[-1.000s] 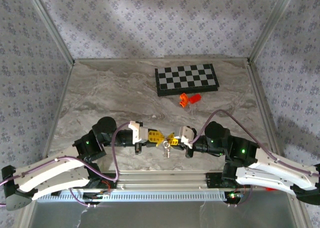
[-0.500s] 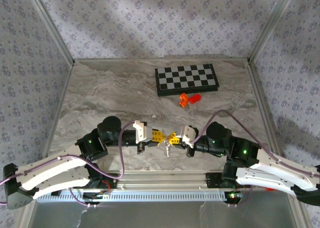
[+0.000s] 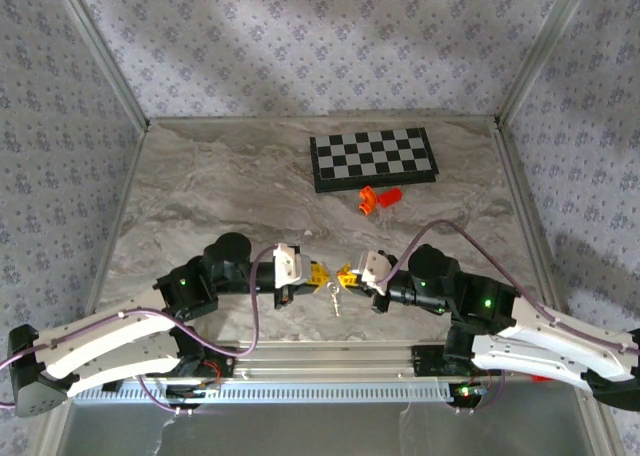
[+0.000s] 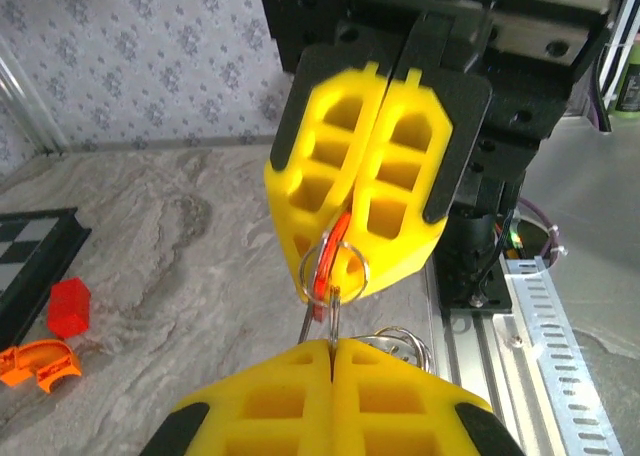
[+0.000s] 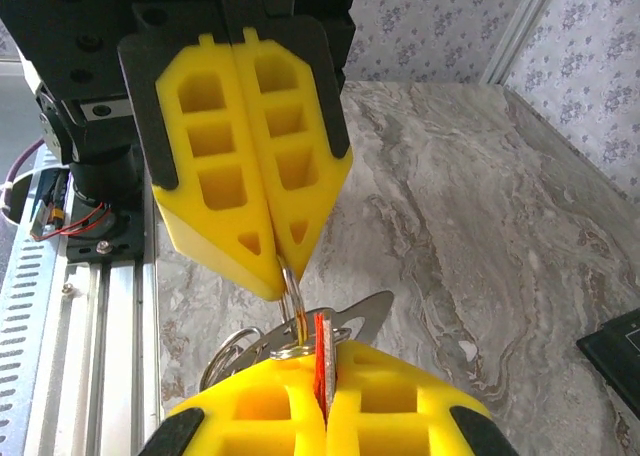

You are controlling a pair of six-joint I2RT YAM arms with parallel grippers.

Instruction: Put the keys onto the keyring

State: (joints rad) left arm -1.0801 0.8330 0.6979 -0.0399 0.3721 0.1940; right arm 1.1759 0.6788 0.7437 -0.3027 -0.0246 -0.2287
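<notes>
The bench (image 3: 210,196) is grey, like marble. A black-and-white chessboard (image 3: 372,158) lies near the back. Just in front lie 2 small bits, an orange one (image 3: 368,200) and a red one (image 3: 392,193).

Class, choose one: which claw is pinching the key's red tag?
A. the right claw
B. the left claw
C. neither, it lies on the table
A: the right wrist view shows the red tag clamped in the right claw, while the left claw opposite grips a thin metal ring.
</notes>
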